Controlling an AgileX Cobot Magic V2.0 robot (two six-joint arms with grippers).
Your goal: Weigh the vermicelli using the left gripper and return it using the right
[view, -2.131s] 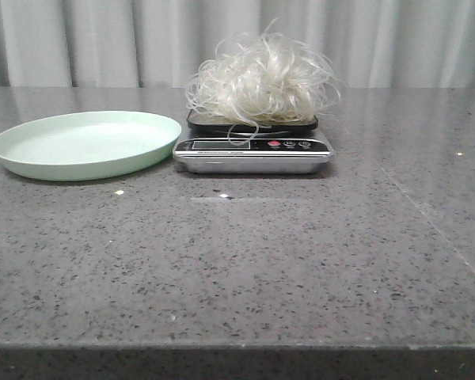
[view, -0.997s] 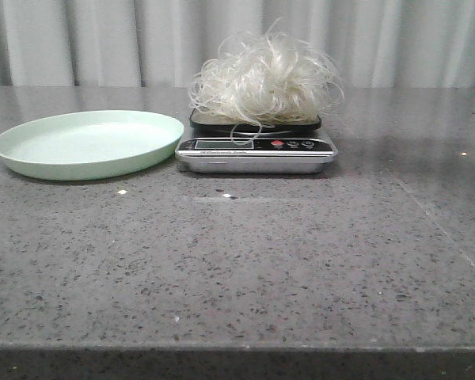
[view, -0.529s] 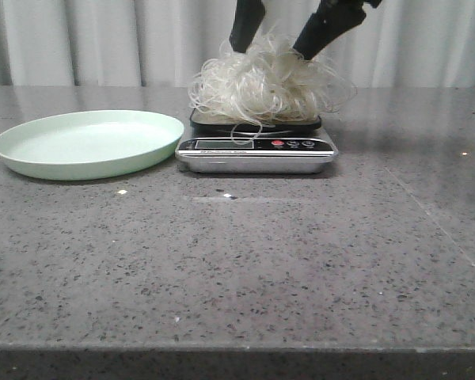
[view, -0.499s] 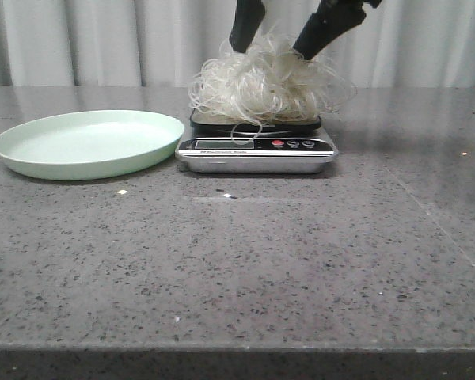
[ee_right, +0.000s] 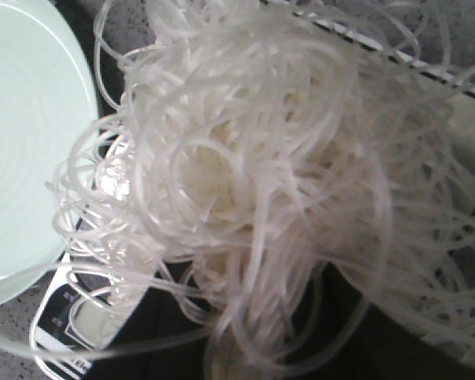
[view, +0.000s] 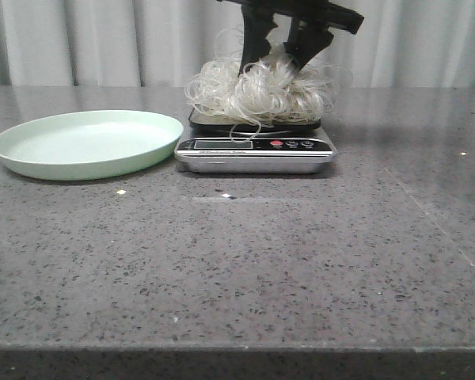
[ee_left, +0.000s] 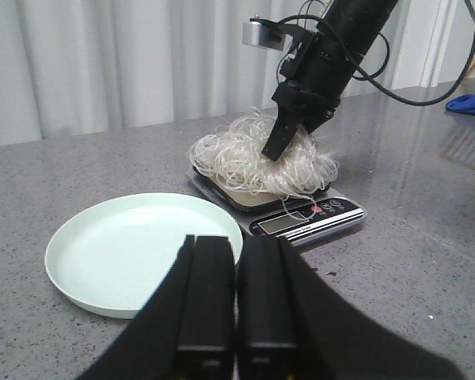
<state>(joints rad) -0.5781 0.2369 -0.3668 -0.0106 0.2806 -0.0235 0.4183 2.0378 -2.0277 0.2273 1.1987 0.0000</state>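
vermicelli [view: 257,89] heaped on scale [view: 255,149], upper centre of front view | right gripper [view: 283,57] sunk into heap top, fingers narrowed on strands | left gripper [ee_left: 236,313] together, empty | likely light, springy, snag-prone; best gripped deep at centre

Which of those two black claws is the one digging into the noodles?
The right end effector, pushed down into the vermicelli on the scale. The left end effector sits apart, fingers together, near the green plate.
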